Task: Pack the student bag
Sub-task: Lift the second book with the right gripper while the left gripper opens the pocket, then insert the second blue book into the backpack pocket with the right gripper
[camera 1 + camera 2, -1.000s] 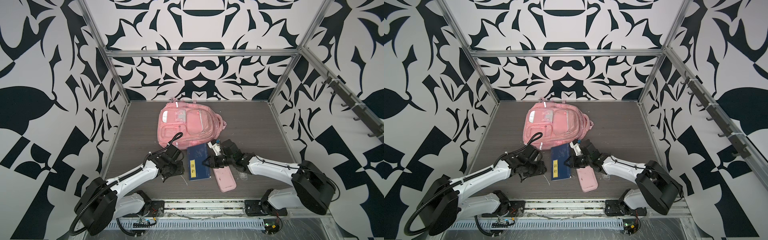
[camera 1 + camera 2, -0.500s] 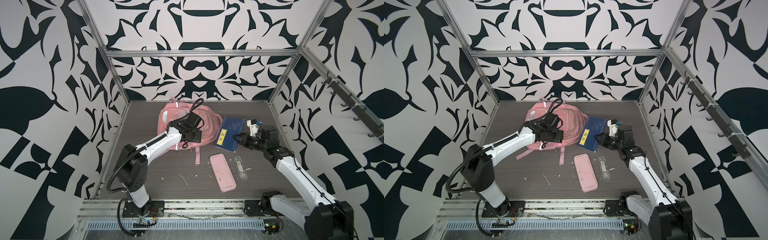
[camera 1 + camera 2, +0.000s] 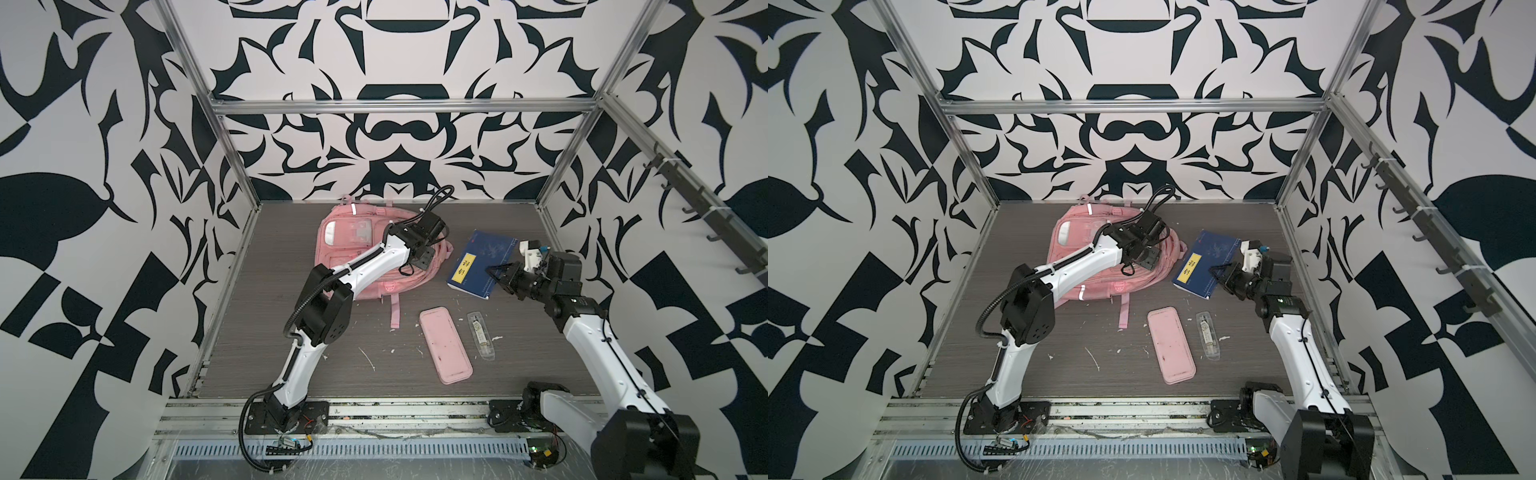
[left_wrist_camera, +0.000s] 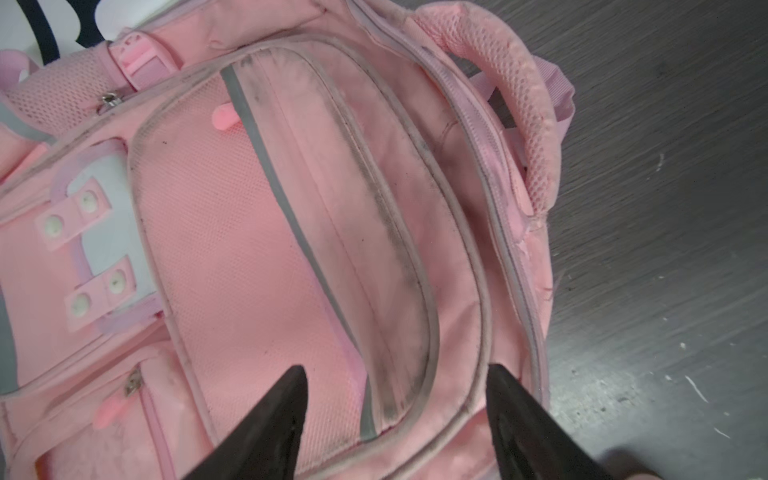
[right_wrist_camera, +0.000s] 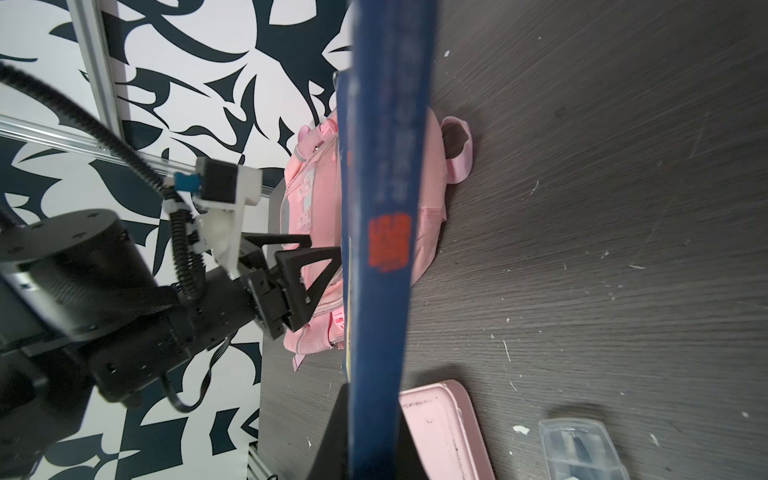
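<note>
Pinching blue book near student bag

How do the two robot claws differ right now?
The left gripper is open and empty; the right gripper is shut on a blue book. The left gripper hangs over the student bag; the right gripper is beside it. Both are black, on white arms.

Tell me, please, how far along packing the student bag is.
Done: nothing visibly packed; the student bag lies flat, no pocket seen open. In hand: the right gripper holds the blue book up beside the bag, while the left gripper hovers open over its front pockets. Left: the pink pencil case and clear case lie on the table.
</note>
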Controlling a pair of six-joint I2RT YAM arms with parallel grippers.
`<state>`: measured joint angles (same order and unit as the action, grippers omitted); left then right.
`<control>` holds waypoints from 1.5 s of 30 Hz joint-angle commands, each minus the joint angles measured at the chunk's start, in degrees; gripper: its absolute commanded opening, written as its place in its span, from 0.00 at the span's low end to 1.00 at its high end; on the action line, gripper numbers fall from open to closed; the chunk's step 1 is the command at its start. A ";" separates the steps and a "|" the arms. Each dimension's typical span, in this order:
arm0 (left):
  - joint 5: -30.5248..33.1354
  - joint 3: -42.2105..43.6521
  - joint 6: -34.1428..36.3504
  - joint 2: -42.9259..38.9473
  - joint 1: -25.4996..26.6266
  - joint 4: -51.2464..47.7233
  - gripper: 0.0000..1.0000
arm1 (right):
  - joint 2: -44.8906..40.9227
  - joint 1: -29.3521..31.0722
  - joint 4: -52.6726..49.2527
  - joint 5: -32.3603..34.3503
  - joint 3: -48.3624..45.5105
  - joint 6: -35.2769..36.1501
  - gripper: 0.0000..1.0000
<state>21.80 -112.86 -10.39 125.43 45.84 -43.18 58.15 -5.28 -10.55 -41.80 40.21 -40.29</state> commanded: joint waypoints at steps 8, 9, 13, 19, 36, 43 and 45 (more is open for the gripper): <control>8.43 -6.85 4.50 6.93 0.31 -7.62 0.54 | -1.99 -0.26 1.97 -3.18 0.67 -0.82 0.00; 8.38 -6.85 4.66 6.78 0.34 -7.51 0.48 | -1.96 -0.25 2.10 -3.13 0.56 -0.91 0.00; 8.25 -7.46 5.15 5.75 0.33 -8.18 0.19 | -1.90 -0.25 3.07 -3.64 0.27 -1.80 0.00; 8.69 -5.23 4.62 -1.74 0.32 -7.90 0.00 | -0.61 -0.20 8.20 -5.22 -1.18 -4.63 0.00; -2.77 17.49 0.44 -32.83 -4.12 10.39 0.00 | 12.56 12.23 25.14 0.76 2.99 -11.21 0.00; -10.86 26.02 -3.07 -39.52 -8.82 15.00 0.00 | 25.56 19.80 34.70 3.02 9.34 -14.67 0.00; -13.09 27.35 -4.05 -40.53 -9.90 15.58 0.00 | 29.47 22.15 36.11 3.67 11.65 -14.90 0.00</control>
<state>12.38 -86.06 -11.46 88.84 37.60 -33.63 85.54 14.66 17.04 -39.57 47.31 -53.95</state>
